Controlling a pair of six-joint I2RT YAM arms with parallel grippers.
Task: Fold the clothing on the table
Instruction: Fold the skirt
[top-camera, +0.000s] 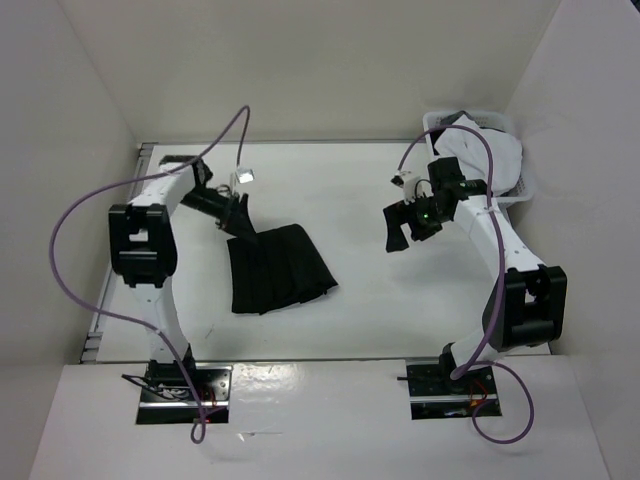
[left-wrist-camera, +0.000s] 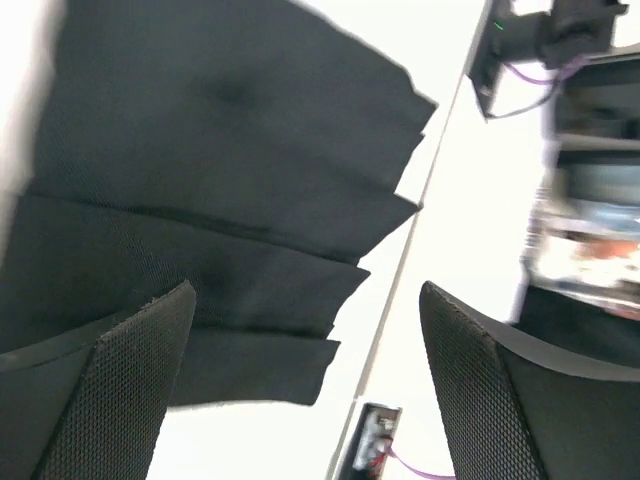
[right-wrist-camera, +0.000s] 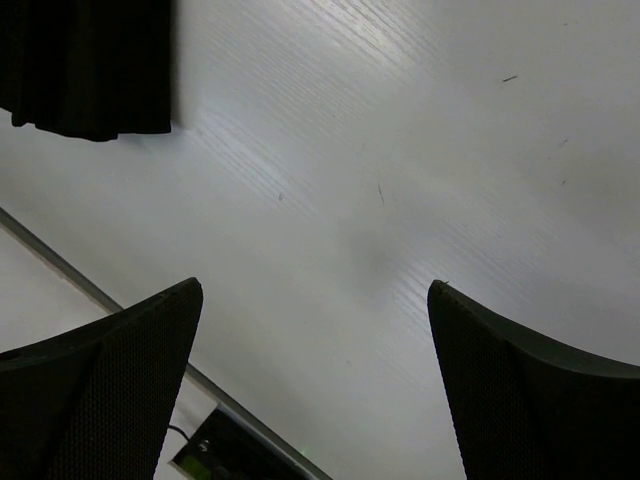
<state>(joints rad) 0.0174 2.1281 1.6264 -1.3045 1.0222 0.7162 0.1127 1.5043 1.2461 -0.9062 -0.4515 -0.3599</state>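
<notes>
Black clothing (top-camera: 275, 270) with vertical pleat lines; plain white table (top-camera: 350, 200), thin grey rim; white basket (top-camera: 430, 122) at the table's far right corner; purple cables (top-camera: 58, 235).

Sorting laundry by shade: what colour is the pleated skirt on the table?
The thin pleated skirt is plain black; clearest in top external view.

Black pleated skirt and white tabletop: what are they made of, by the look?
Black pleated skirt: likely thin woven fabric, matte; it lies limp in flat, overlapping pleats. White rectangular tabletop: probably laminate or painted board, smooth with a soft sheen; faint grain-like streaks show in the right wrist view.
</notes>
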